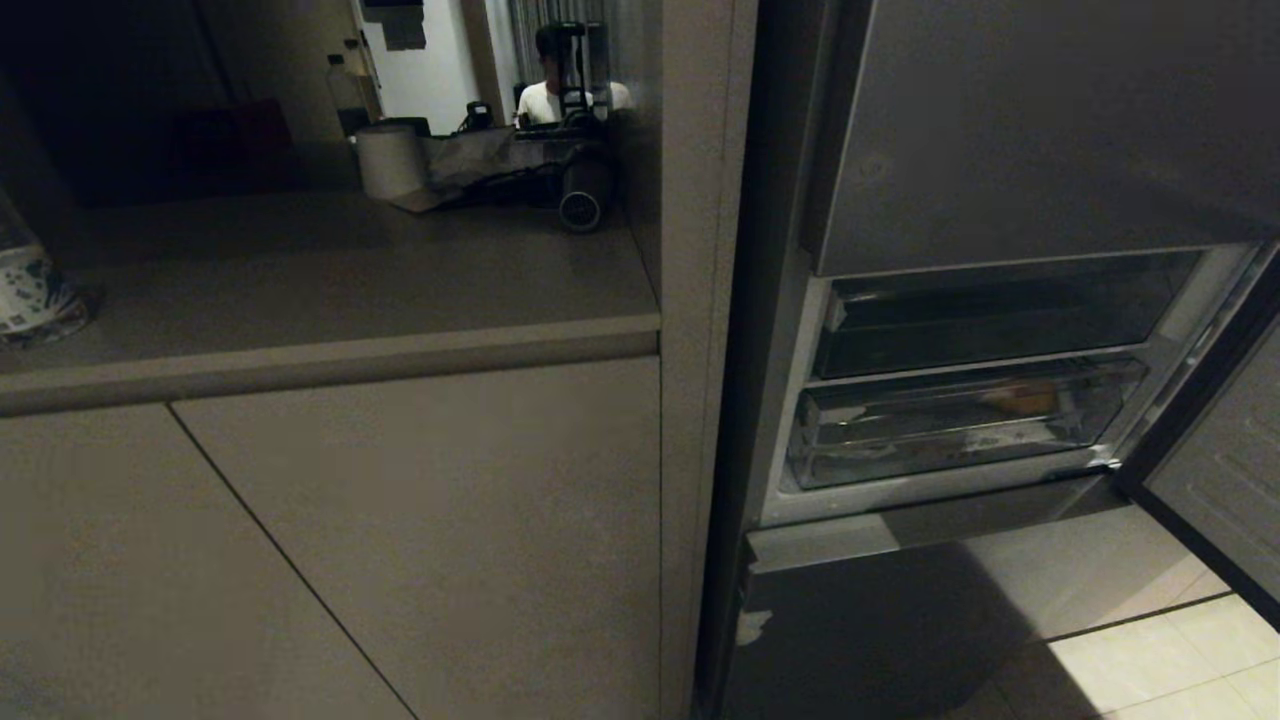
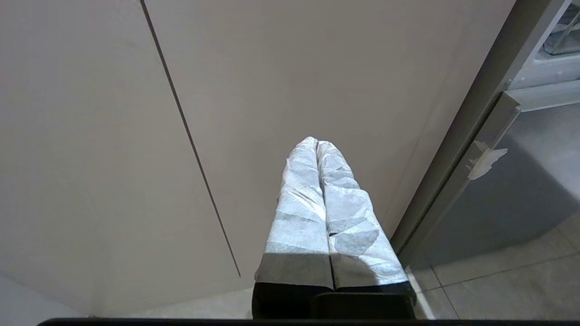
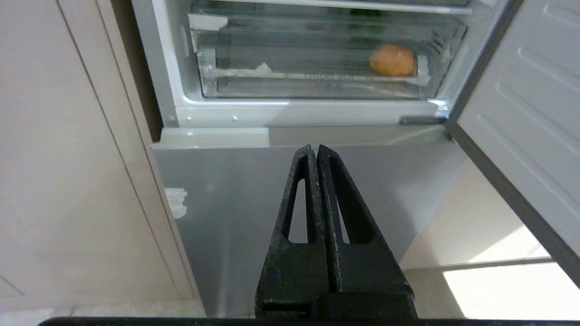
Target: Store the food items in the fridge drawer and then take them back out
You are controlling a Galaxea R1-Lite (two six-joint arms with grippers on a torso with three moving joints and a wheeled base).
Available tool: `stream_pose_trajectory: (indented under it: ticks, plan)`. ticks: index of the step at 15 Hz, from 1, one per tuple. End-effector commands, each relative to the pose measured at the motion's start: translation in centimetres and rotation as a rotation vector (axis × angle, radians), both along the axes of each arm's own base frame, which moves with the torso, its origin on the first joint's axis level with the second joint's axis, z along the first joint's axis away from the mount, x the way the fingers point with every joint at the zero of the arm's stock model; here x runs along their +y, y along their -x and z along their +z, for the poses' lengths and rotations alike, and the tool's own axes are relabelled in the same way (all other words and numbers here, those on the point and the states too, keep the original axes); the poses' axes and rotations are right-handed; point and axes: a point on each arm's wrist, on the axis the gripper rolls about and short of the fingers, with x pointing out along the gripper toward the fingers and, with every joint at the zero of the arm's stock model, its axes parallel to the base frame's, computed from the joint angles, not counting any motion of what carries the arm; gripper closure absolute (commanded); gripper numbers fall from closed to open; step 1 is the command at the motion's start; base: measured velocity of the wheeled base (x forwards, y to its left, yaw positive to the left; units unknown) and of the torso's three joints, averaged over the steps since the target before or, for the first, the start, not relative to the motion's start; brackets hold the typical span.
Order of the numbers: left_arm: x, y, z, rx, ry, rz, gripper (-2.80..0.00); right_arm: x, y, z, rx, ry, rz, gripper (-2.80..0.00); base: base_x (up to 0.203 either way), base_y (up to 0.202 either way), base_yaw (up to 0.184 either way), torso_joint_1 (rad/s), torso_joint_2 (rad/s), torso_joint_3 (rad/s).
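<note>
The fridge drawer (image 1: 960,425), a clear bin with whitish tape scraps, sits pushed into the open fridge. The tan potato (image 1: 1020,398) lies inside it toward its right end, and shows through the clear front (image 3: 392,59) in the right wrist view. A dark green patch (image 3: 364,12) shows at the bin's upper edge; I cannot tell whether it is the pepper. My right gripper (image 3: 313,147) is shut and empty, low in front of the grey panel below the drawer. My left gripper (image 2: 317,142), wrapped in white tape, is shut and empty, facing the beige cabinet door. Neither arm shows in the head view.
The fridge door (image 1: 1220,470) stands open on the right. A second clear bin (image 1: 1000,315) sits above the drawer; a grey panel with one tape scrap (image 1: 860,640) lies below. On the counter (image 1: 330,270) stand a paper roll (image 1: 390,160) and a bottle (image 1: 345,95). A person (image 1: 548,95) is behind.
</note>
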Motion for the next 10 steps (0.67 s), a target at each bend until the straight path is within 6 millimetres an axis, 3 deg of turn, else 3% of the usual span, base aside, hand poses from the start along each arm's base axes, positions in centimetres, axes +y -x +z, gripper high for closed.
stream_pose_trajectory:
  ticks: [1,10]
  plan:
    - [0.00,-0.01,0.00,0.002,0.000,0.001,0.00,0.00,-0.25,-0.84,0.030,0.001,0.002,0.00,0.004,0.008,-0.069,-0.002,0.00,0.002]
    - [0.00,-0.01,0.00,0.002,0.000,0.000,0.00,0.00,-0.25,-0.82,0.028,-0.001,0.002,0.00,0.001,0.008,-0.168,0.003,0.00,0.003]
